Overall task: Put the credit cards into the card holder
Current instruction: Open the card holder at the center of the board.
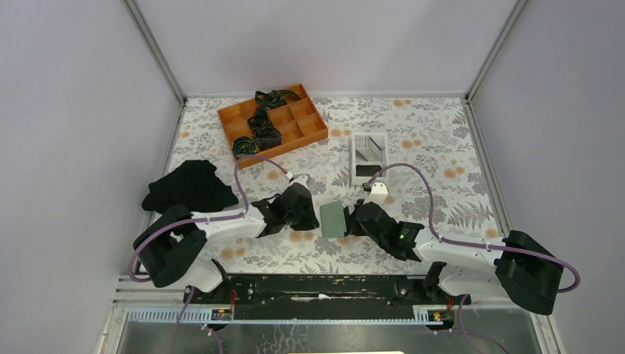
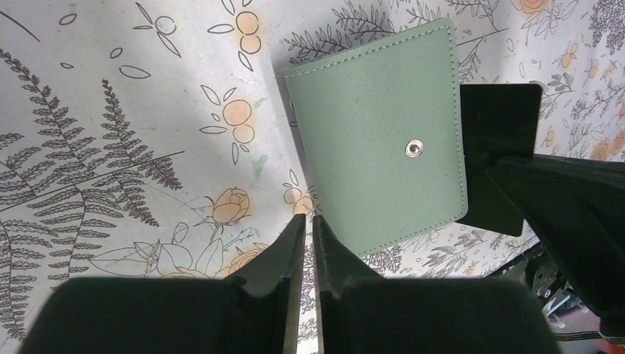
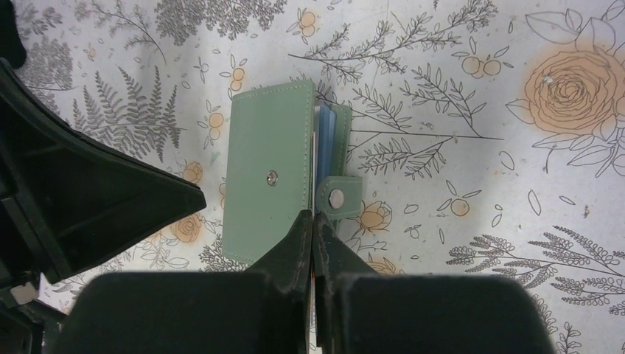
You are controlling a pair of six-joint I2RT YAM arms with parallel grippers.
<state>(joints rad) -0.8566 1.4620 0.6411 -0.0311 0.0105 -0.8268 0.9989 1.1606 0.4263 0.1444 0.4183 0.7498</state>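
The sage-green card holder (image 1: 334, 219) sits between my two grippers, its snap cover (image 2: 376, 140) facing the left wrist camera. In the right wrist view it (image 3: 269, 177) is slightly open, with the edge of a light blue card (image 3: 329, 133) showing inside and the snap tab (image 3: 339, 198) loose. My right gripper (image 3: 313, 215) is shut at the holder's near edge; it is also in the top view (image 1: 352, 220). My left gripper (image 2: 309, 217) is shut and empty beside the holder's left edge (image 1: 313, 209). A flat black piece (image 2: 501, 147) shows behind the holder; I cannot tell whether it is a card or a finger.
A white tray (image 1: 355, 158) with a grey-silver card in it (image 1: 368, 151) stands just beyond the holder. An orange compartment box (image 1: 295, 129) holding dark rolled items is at the back left. A black cloth (image 1: 188, 186) lies at the left by the left arm.
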